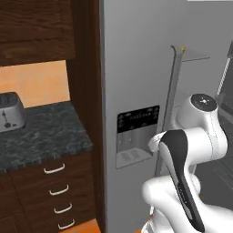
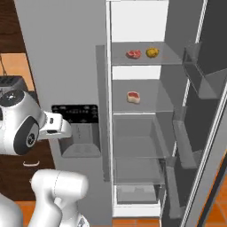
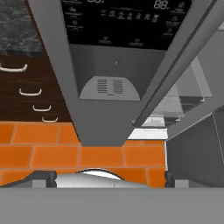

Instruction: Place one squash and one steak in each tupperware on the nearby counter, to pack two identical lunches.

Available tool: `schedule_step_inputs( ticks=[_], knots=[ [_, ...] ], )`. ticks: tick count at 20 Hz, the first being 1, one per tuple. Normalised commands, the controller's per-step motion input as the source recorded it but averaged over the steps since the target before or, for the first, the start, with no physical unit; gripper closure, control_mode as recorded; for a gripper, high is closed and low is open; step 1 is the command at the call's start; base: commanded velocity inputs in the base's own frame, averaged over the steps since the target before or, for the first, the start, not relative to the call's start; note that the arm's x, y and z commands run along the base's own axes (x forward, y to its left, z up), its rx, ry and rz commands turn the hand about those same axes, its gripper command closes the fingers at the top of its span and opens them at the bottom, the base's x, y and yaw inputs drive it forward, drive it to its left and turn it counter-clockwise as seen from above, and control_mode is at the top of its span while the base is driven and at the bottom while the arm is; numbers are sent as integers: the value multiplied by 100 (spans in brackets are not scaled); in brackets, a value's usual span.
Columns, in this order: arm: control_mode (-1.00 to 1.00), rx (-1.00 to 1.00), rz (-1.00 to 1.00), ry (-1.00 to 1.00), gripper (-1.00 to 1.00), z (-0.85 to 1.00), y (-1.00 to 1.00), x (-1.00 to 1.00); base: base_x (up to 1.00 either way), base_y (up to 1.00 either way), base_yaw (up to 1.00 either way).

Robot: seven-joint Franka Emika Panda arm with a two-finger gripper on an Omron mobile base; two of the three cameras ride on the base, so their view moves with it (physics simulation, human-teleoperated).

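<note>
- The hand [image 3: 109, 177] is seen from its own camera with the two fingertips set wide apart at the bottom edge and nothing between them; it is spread and empty, aimed down at the orange floor tiles [image 3: 57, 153] in front of the closed fridge door's dispenser panel [image 3: 109, 87].
- In the right base view two steaks are seen in the open fridge, well beyond the hand and past the closed door: one steak [image 2: 133, 54] on the top shelf just beside the squash [image 2: 152, 52], the other steak [image 2: 133, 97] alone on the shelf below.
- The steak is judged soft, limp and somewhat slippery; it would be best pinched across its flat faces near the middle.
- The squash is judged firm, light and lumpy; being roundish it may roll, so it should be taken across its widest part.
- The surface [image 1: 41, 134] with the toaster [image 1: 10, 112] lies off to the side of the hand, over the drawers [image 1: 57, 182].
- No tupperware and no second squash can be made out; the lower fridge drawers [image 2: 135, 142] are too dim to judge their contents.
</note>
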Motion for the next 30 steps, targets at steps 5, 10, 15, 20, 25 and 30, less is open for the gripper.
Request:
schedule_step_inputs(
  ticks=[5, 10, 15, 20, 25, 30],
  knots=[
    [100, 0, 0, 0, -100, 0, 0, 0, 28, -83, 0],
    [100, 0, 0, 0, -100, 0, 0, 0, 46, -21, 0],
    [100, 0, 0, 0, -100, 0, 0, 0, 56, -29, 1],
    [100, 0, 0, 0, -100, 0, 0, 0, 45, -49, 0],
    [-100, 0, 1, 0, -100, -3, 0, 6, 28, -10, 2],
    [-100, 11, 5, -9, -100, -24, -11, 78, 0, 0, 0]
  ],
)
